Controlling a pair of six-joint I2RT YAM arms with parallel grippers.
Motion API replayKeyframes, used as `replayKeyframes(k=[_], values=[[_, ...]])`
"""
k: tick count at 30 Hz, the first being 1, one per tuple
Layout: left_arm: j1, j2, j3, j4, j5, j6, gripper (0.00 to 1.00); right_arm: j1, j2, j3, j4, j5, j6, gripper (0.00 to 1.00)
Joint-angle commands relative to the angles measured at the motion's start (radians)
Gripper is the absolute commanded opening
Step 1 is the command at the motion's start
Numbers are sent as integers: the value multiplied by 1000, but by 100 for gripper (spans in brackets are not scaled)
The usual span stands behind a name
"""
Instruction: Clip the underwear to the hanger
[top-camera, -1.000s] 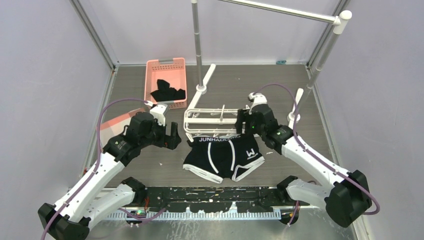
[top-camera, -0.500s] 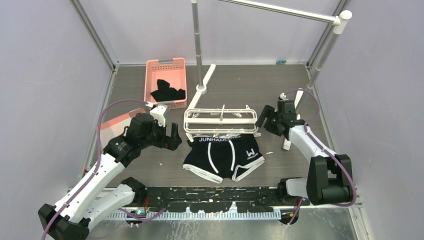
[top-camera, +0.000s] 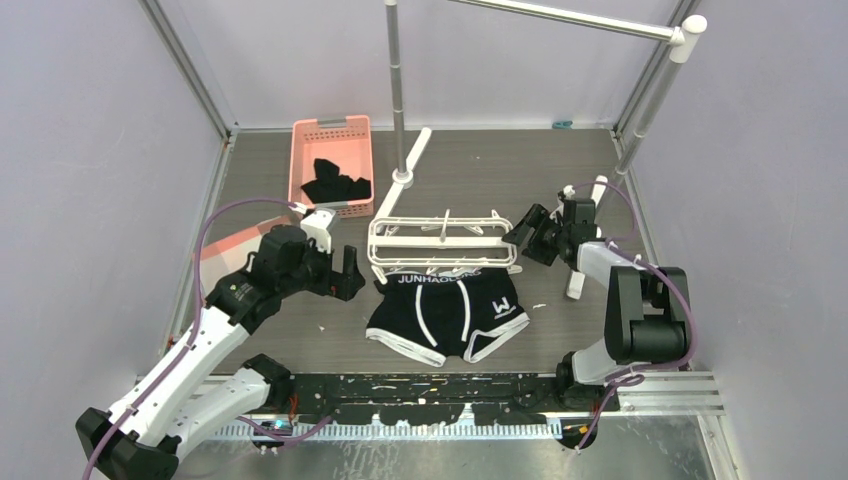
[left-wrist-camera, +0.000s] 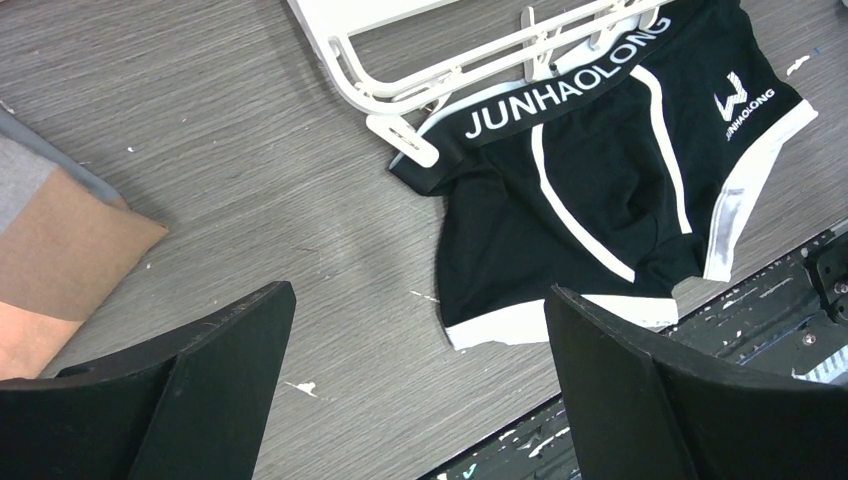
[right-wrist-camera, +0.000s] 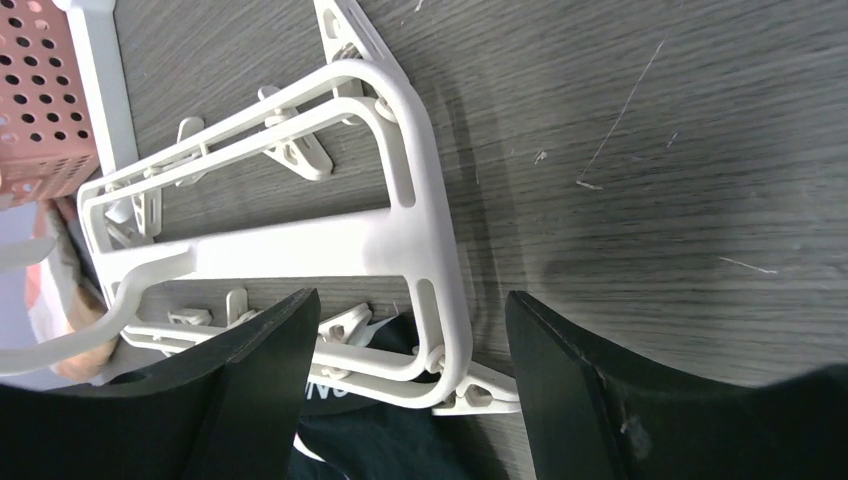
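The underwear (top-camera: 446, 312), black briefs with white piping and JUNHAOLONG lettering, lies flat on the table. Its waistband sits under the near rail of the hanger (top-camera: 440, 240), a white clip frame lying flat. In the left wrist view the underwear (left-wrist-camera: 590, 190) and hanger (left-wrist-camera: 450, 65) lie ahead of my open, empty left gripper (left-wrist-camera: 415, 390), which hovers left of the briefs (top-camera: 349, 276). My right gripper (top-camera: 527, 233) is open and empty at the hanger's right end. In the right wrist view its fingers straddle the hanger's corner (right-wrist-camera: 425, 230) above the underwear (right-wrist-camera: 400, 445).
A pink basket (top-camera: 306, 160) holding a plain black garment (top-camera: 335, 185) stands at the back left. The grey metal rail stand has a pole (top-camera: 397, 90) behind the hanger and another (top-camera: 640, 115) at the right. A black strip (top-camera: 430, 390) runs along the near edge.
My right arm has come down and folded toward the right, its gripper now low at the hanger's right end. The left arm has not moved.
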Motion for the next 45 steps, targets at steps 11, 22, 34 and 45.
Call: replayKeyframes(k=[11, 22, 34, 45], values=[[2, 5, 61, 49, 65, 29, 97, -23, 75, -47, 148, -142, 71, 72], [2, 14, 78, 128, 90, 46, 95, -22, 46, -103, 302, -240, 172, 69], [-11, 57, 76, 306, 247, 71, 92, -21, -105, -164, 406, -306, 267, 59], [-224, 180, 134, 443, 327, 356, 91, -22, -213, -153, 350, -361, 275, 57]])
